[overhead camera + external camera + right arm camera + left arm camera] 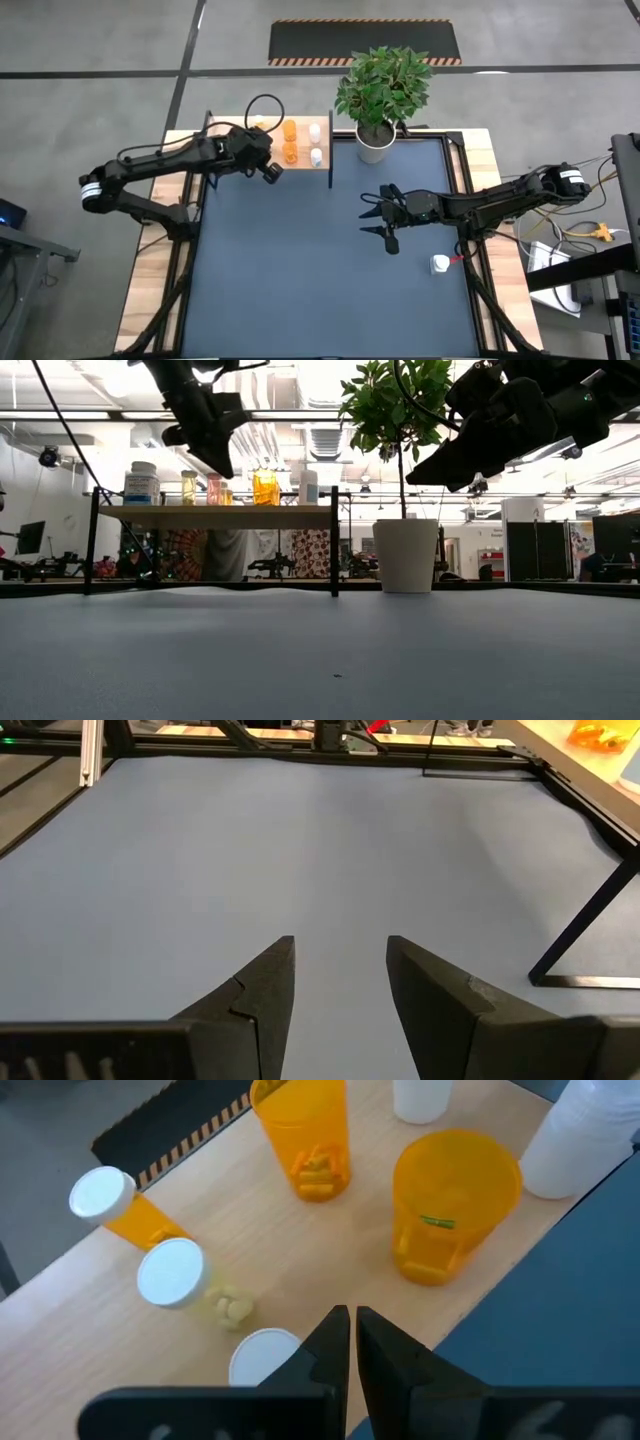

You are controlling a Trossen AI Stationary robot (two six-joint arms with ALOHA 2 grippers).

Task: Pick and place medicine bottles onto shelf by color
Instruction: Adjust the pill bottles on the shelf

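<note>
Amber bottles (455, 1205), perhaps pills inside

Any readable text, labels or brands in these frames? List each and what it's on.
None can be read.
Orange bottle on the shelf: small green label, too blurred to read.
White-capped jar at the shelf's end in the low view: blue label, too small to read.
Hazard-striped floor mat beyond the table: stripes only, no words.

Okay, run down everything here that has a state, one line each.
Left hand: shut, empty, over the shelf.
Right hand: open, empty, over the blue table.
Orange bottles: upright on shelf.
White bottles: upright on shelf.
White bottle: on the table, unshelved.
</note>
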